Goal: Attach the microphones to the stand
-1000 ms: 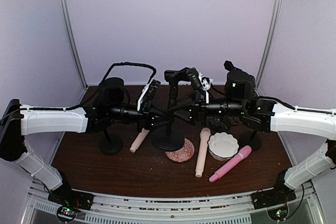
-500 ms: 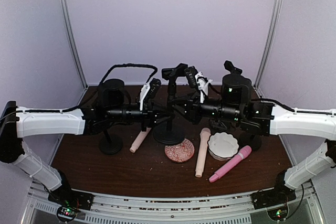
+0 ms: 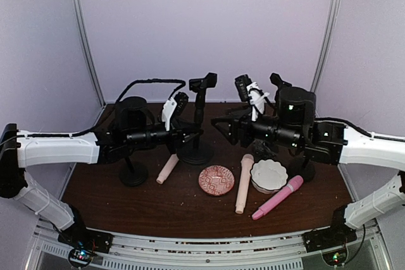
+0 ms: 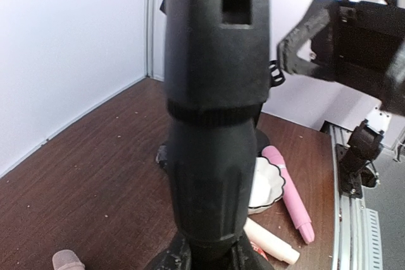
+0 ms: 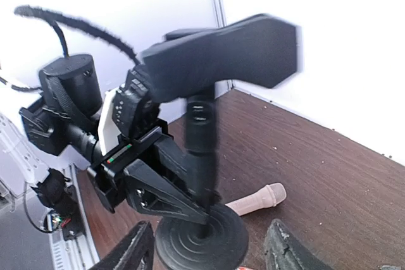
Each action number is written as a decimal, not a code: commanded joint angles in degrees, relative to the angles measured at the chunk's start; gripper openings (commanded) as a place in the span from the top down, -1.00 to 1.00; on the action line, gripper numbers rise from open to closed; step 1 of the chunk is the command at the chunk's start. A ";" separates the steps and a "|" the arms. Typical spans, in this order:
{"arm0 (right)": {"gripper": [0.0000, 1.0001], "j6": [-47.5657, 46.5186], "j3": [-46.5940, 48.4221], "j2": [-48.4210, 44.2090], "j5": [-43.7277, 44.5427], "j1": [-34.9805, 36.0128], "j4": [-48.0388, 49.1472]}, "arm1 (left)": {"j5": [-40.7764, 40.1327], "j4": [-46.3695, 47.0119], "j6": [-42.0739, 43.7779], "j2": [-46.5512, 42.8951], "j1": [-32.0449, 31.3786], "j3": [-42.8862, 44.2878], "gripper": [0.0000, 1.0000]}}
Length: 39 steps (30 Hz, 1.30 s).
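- three task items lie flat on the brown desk [image 3: 120, 210], each apart from the stand [image 3: 200, 109].
- left cream microphone [image 3: 168, 169]: left of the desk's centre, slanted, its far end near the stand's round base. the right wrist view shows it just past that base.
- middle cream microphone [image 3: 243, 183]: at the desk's centre, running from far to near, between the patterned dish [image 3: 216, 180] and the white scalloped bowl [image 3: 268, 175], just beside both.
- pink microphone [image 3: 277, 197]: right of centre, slanted, one end just beside the bowl, the other pointing toward the near edge.
- stand: black, roughly upright, its base behind the patterned dish toward the far edge, with a clip at the top of the pole. whether the base rests on the desk cannot be told.
- left pincer [image 3: 193, 133]: pressed together on the stand's pole, pinching it low down from the left. the pole fills the left wrist view.
- right pincer [image 3: 219, 128]: spread. its fingers [image 5: 136, 248] sit wide apart at the bottom of the right wrist view, with the stand's base beyond the gap. it is near the pole on the right side, not touching it.
- left black base [image 3: 133, 176]: near the desk's left edge.
- right black base [image 3: 302, 170]: just right of the bowl, partly hidden by the right arm.
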 commanded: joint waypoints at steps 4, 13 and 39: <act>-0.18 -3.01 -4.76 -4.02 -25.93 -7.47 5.09 | 26.99 6.26 -1.08 0.83 1.28 4.61 1.00; -0.08 -1.19 -2.10 1.67 -34.58 -7.66 11.57 | 30.37 8.68 -4.60 3.09 1.20 5.77 1.00; 0.91 -2.61 -0.99 4.07 19.61 6.29 8.74 | -12.93 3.48 -2.91 -0.88 -5.33 1.98 1.00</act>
